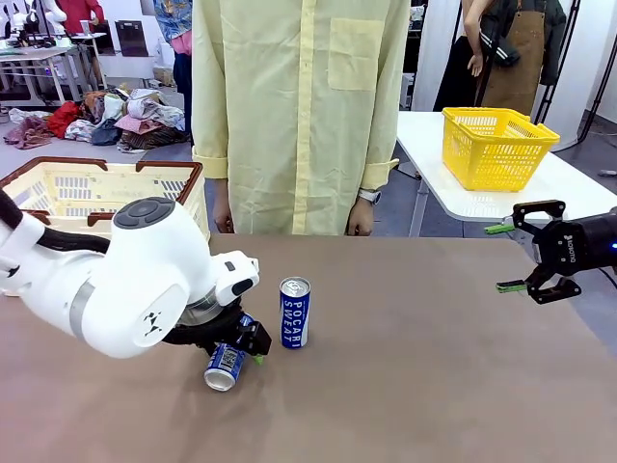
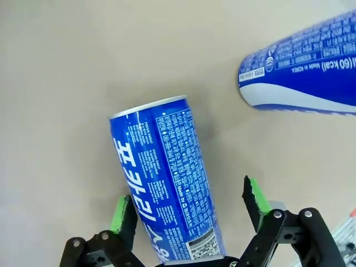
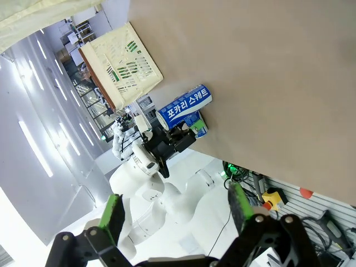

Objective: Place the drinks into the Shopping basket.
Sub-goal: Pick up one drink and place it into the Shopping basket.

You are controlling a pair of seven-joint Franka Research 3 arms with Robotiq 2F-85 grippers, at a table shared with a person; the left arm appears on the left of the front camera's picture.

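One blue drink can (image 1: 224, 367) lies on its side on the brown table (image 1: 415, 367), silver bottom toward me. My left gripper (image 1: 239, 347) is lowered over it, open. In the left wrist view this can (image 2: 167, 189) lies between the green pads (image 2: 123, 214); the left pad is close against it and a gap shows on the right. A second blue can (image 1: 295, 312) stands upright just right of it and appears as well in the left wrist view (image 2: 300, 72). The cream Shopping basket (image 1: 58, 174) with its brown rim stands at the back left. Far right, my right gripper (image 1: 516, 258) hovers open and holds nothing.
A person in a pale yellow shirt (image 1: 299, 106) stands at the far edge, hands down. A yellow basket (image 1: 496, 145) sits on a separate white table at the back right. My left arm's bulky white body (image 1: 125, 280) covers the table's left middle and back.
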